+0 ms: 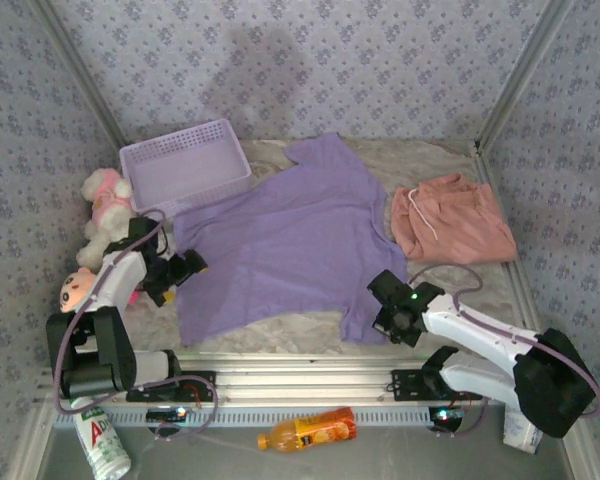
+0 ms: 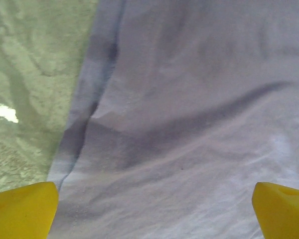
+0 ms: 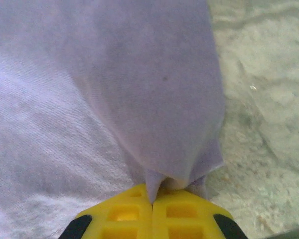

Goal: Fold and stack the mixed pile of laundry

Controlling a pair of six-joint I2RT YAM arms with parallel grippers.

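My right gripper (image 3: 152,196), yellow fingers pressed together, pinches a fold of the lavender T-shirt (image 3: 114,89); in the top view that gripper (image 1: 388,300) sits at the shirt's 5 o'clock edge. My left gripper (image 2: 152,209), fingers spread wide with nothing between them, hangs over the shirt's edge at 8 o'clock, seen from above at (image 1: 185,268).

(a) Table cover (image 1: 440,285): pale, mottled and wrinkled, under everything.

(b) T-shirt (image 1: 280,250): spread mostly flat at the centre of the table, with shallow creases. One sleeve points to 12 o'clock. The cloth is drawn up into a small peak where my right fingers hold it.

(c) Mesh basket (image 1: 175,140): lavender plastic, at 10 o'clock from the shirt, its near corner just beside the cloth.

(d) Salmon-pink garment (image 1: 455,225): bunched loosely at 3 o'clock from the shirt, close beside it, white drawstring (image 1: 423,215) trailing across its top.

(e) Plush toys (image 1: 105,200): at 9 o'clock, beside my left arm.

(f) Orange bottle (image 1: 310,430): lying on its side at 6 o'clock, on the near ledge between my two bases.
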